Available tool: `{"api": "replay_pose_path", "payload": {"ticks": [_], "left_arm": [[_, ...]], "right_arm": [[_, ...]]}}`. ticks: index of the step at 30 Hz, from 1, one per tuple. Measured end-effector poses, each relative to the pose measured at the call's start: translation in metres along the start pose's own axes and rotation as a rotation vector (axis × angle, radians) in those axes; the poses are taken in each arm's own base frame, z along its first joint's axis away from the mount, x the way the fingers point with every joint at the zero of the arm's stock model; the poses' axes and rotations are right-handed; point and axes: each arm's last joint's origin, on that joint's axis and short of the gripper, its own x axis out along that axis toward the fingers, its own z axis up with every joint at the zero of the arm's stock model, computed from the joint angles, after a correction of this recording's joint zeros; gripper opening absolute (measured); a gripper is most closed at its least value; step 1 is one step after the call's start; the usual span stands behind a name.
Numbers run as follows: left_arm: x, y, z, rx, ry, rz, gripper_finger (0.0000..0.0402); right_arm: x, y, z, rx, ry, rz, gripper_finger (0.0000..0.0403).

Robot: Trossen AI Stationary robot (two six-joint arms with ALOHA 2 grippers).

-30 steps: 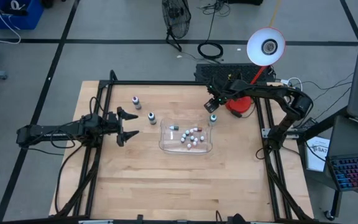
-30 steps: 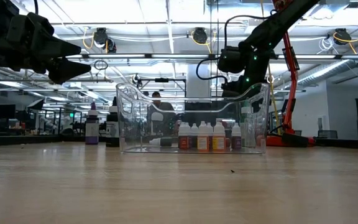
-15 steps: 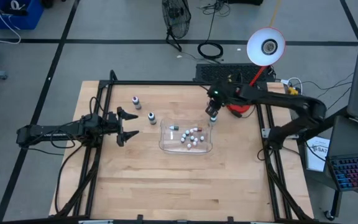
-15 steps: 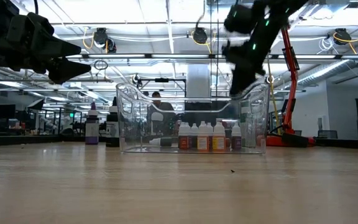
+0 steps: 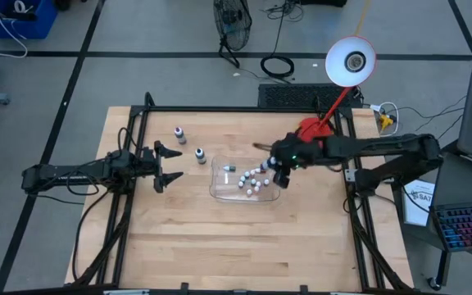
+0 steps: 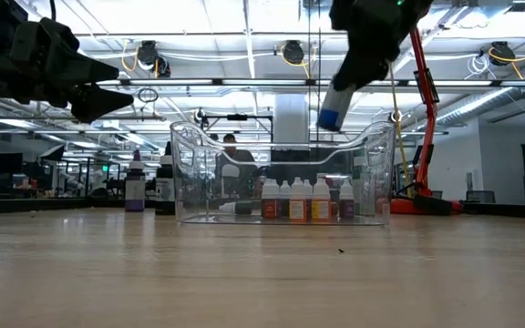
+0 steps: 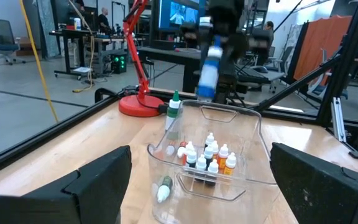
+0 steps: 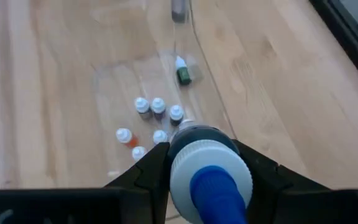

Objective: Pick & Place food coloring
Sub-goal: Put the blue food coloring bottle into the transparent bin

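Note:
My right gripper (image 5: 280, 170) hangs over the right end of the clear tray (image 5: 220, 193), shut on a pale food coloring bottle (image 6: 339, 97) with a blue tip. Several small bottles (image 5: 251, 179) stand in the tray, and one (image 7: 163, 186) lies at its left end. Left of the tray, two more bottles (image 5: 179, 133) (image 5: 200, 154) stand on the table. A green-topped one (image 7: 174, 109) stands just beyond the tray's right end. My left gripper (image 5: 169, 164) waits open and level at the table's left, pointing at the tray. My right gripper pinches the bottle's pale body (image 8: 205, 144) between its two fingers (image 8: 153, 167), one on each side. The fingers slant downward from the table's right side. The bottle is lifted clear above the tray and tilted, its base lowest.
A red lamp base (image 5: 311, 129) stands at the table's far right edge. Black frame rails (image 5: 129, 197) run along the left and right sides. Bare wood lies between the tray and the near edge.
My right gripper has swung from the far edge by the lamp base toward the near edge, out over the tray's right end, rising and tipping as it went. The blue-tipped bottle has come along, high above the tray.

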Motion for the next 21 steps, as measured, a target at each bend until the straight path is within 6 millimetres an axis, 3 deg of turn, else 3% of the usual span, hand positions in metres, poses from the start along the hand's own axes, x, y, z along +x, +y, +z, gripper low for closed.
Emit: {"api": "replay_pose_path", "payload": {"ticks": [9, 21], "left_arm": [[0.0, 0.0, 0.0, 0.0, 0.0, 0.0, 0.0379], [0.0, 0.0, 0.0, 0.0, 0.0, 0.0, 0.0379]], "right_arm": [[0.051, 0.009, -0.004, -0.04, 0.239, -0.075, 0.0128], [0.094, 0.007, -0.013, -0.056, 0.411, -0.122, 0.0128]]}}
